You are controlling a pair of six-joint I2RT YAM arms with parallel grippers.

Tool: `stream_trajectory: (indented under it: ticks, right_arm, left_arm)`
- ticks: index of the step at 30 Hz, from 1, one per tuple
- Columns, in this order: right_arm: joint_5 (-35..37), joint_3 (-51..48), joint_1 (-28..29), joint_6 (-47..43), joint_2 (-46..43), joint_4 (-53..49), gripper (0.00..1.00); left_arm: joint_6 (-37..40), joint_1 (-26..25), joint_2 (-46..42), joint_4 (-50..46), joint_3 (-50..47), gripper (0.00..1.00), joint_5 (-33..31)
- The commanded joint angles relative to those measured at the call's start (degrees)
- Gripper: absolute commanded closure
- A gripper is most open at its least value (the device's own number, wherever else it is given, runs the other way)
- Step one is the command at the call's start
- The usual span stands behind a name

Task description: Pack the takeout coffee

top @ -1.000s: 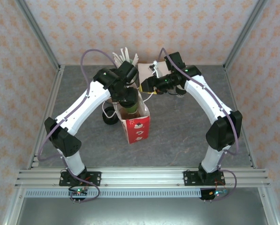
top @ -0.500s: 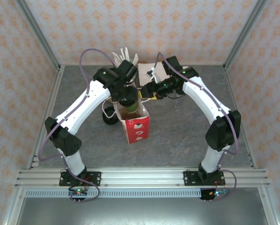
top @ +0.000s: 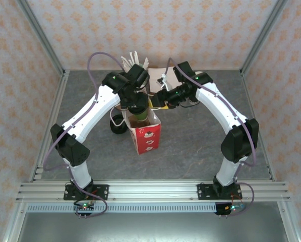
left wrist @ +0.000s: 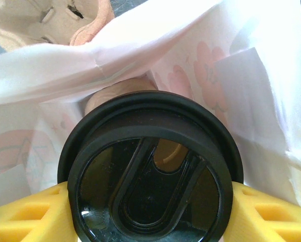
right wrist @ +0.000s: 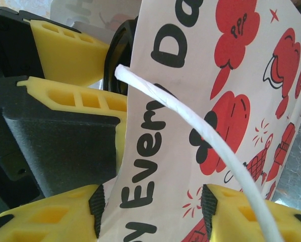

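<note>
One coffee cup (left wrist: 150, 176) sits in the mouth of the one bag (top: 149, 138), mid-table (top: 205, 141). The left gripper (top: 137, 112) clamps its lid between two half-spread fingers (left wrist: 24, 217). The right gripper (top: 154, 102) straddles the bag's right wall; I cannot tell whether it pinches.

Left arm (top: 87, 118), right arm (top: 223, 108): white shells, black joints, purple cables (top: 89, 63); fingers (left wrist: 24, 217) yellow with moulded cut-outs.

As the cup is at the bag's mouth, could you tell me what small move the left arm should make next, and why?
Probably lower the left tool straight down a little before releasing: it grips the takeout coffee by its black lid, the cup hangs inside the bag's open top, and the right tool straddles the bag's wall.
</note>
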Motion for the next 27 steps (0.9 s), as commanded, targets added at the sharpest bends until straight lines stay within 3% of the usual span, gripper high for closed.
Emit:
stream_trajectory:
  ticks: [1,7,12,16,27]
  right_arm:
    - [2.71,1.05,0.67,-0.42,-1.56,-1.12,0.53]
    - [5.01,0.53,0.68,1.85,-2.65,0.41,0.81]
    - [7.25,-1.41,0.69,3.70,-5.11,2.54,0.94]
    - [10.08,-4.36,0.71,6.51,-8.37,5.59,1.00]
    - [17.43,-12.92,1.71,13.74,-17.25,12.61,1.00]
  left_arm:
    - [-0.72,0.49,0.25,-0.91,1.05,0.44,-1.13]
    - [0.13,0.51,0.05,-2.56,0.78,0.44,-2.16]
    - [0.09,0.48,-0.29,-2.96,0.34,0.44,-2.22]
    - [-0.44,0.47,-0.79,-2.95,0.17,0.44,-1.86]
    - [-1.28,0.34,-2.45,-2.09,-0.85,0.44,-2.35]
